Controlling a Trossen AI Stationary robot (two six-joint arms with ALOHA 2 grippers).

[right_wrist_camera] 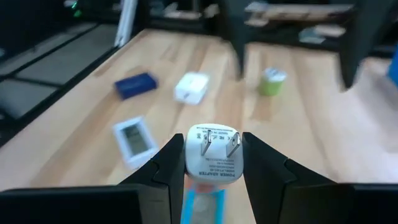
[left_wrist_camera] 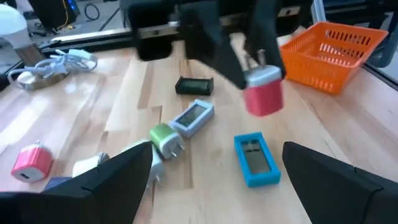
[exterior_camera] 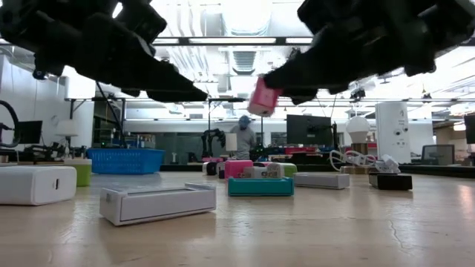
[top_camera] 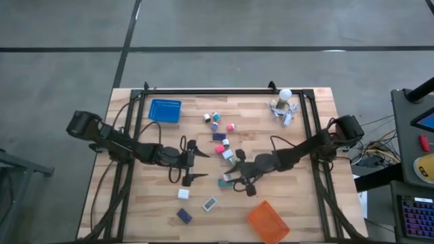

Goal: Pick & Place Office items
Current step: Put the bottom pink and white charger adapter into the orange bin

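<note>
A pale wooden plank worktop (top_camera: 156, 203) stands on grey floor, framed by black rails. From table height the room behind is a lit workshop with monitors, ceiling lights and a person standing far off.

The landmark is the teal box (exterior_camera: 260, 185) lying flat near the worktop's middle. Above it the right pincer (right_wrist_camera: 208, 163) pinches a pink power adapter (exterior_camera: 263, 99) clear of the wood; its white pronged face (right_wrist_camera: 211, 152) shows between the fingers. The left pincer (top_camera: 192, 161) hangs left of the teal box, fingers spread wide and holding nothing.

Other office items lie scattered around the teal box: a green plug (left_wrist_camera: 164, 137) and a grey box (left_wrist_camera: 193, 117) beside it, a dark box (left_wrist_camera: 194, 85) beyond, a white block (top_camera: 183, 194), a white-framed box (top_camera: 209, 202) and a dark blue box (top_camera: 184, 215) toward the near edge.

The items under the right arm are partly hidden in the overhead view. A white ball-topped cluster (top_camera: 285, 107) sits far right of the teal box.

The blue basket (top_camera: 165, 110) at the far left and the orange basket (top_camera: 267, 221) at the near right both look empty.
</note>
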